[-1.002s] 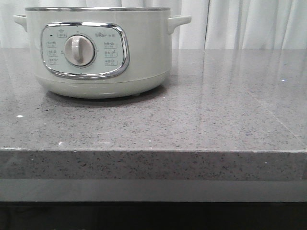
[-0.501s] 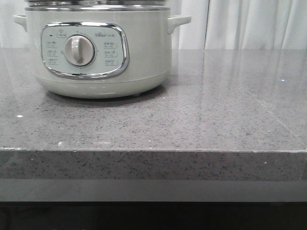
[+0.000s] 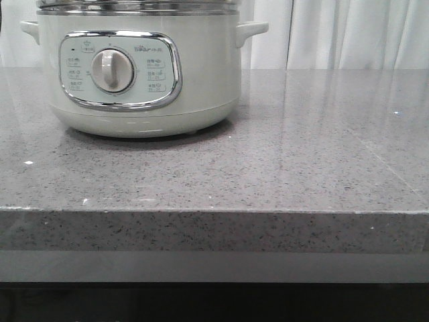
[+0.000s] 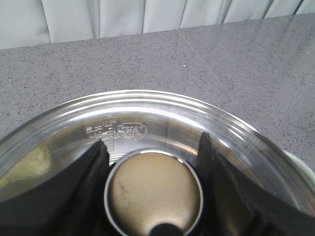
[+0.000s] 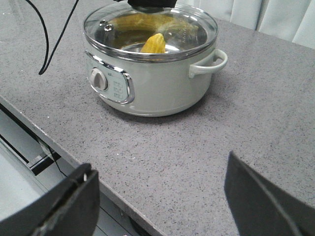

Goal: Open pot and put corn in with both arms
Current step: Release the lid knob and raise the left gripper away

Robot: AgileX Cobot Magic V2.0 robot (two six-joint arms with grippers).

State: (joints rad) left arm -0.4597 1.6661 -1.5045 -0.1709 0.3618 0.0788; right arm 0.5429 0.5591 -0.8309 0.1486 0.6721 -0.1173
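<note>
The pale grey-green pot (image 3: 141, 74) stands at the back left of the grey counter, its dial facing front. A glass lid (image 5: 147, 27) sits on its steel rim. The yellow corn (image 5: 153, 43) lies inside, seen through the glass. My left gripper (image 4: 152, 139) is shut on the lid's round knob (image 4: 153, 194), one black finger on each side; it also shows at the top edge of the right wrist view (image 5: 150, 4). My right gripper (image 5: 158, 162) is open and empty, above the counter's front edge, well apart from the pot. Neither gripper shows in the front view.
White curtains (image 3: 348, 33) hang behind the counter. A black cable (image 5: 49, 44) loops over the counter on the pot's dial side. The counter's front edge (image 5: 64, 152) drops to a lower shelf. Grey counter top (image 3: 322, 147) stretches right of the pot.
The glass lid has come down into view onto the pot's rim. The pot has shifted very slightly to the right.
</note>
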